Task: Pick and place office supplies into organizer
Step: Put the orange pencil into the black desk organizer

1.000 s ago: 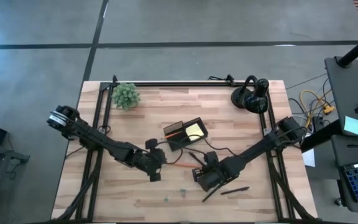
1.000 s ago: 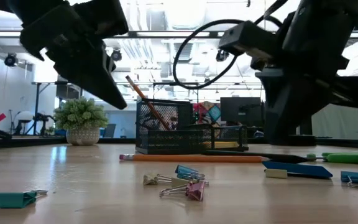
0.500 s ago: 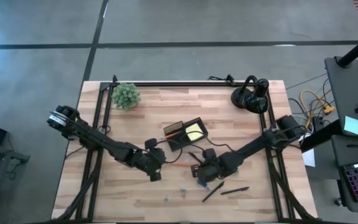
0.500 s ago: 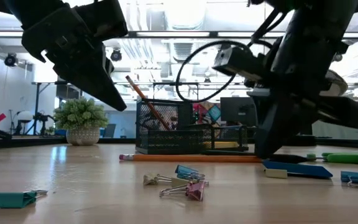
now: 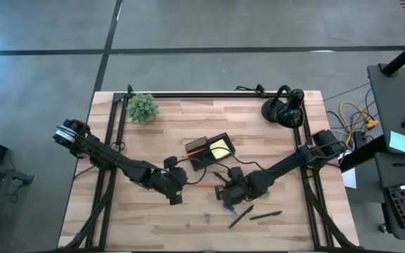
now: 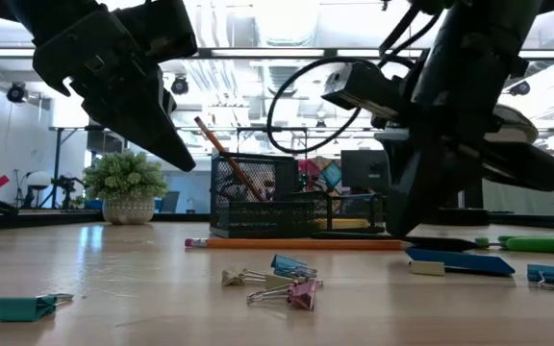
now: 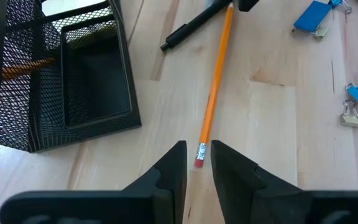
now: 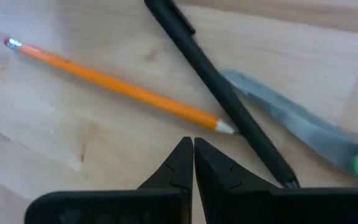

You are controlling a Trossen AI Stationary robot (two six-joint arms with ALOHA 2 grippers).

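Centre of the high view, just below the organizer (image 5: 210, 150): an orange pencil (image 7: 215, 93) lies flat on the table (image 5: 146, 225), and both grippers are over it.

Left gripper (image 7: 197, 163) is cracked open a slit, nothing held, fingers straddling the eraser end at the bottom centre of its wrist view. Gap looks barely wider than the pencil, so I'd open a bit more, come straight down centred on the shaft, then close.

Right gripper (image 8: 193, 160) is fully closed and empty, tips just beside the pencil's sharpened point. A black pen (image 8: 222, 93) touches that point, with the scissor blade (image 8: 291, 121) right behind it. Risk: the two arms crowd the same pencil, and a nudge on the pen rolls it.

Farther out:
- Binder clips (image 6: 287, 279) scattered in the lower centre of the low view, clear of the grasp.
- Organizer already holds one pencil in the tall mesh cup and a yellow sticky pad (image 5: 219, 147). The empty compartment faces the left gripper, upper left of its wrist view.
- Plant (image 5: 143, 107) and desk lamp at the top of the high view, well apart.
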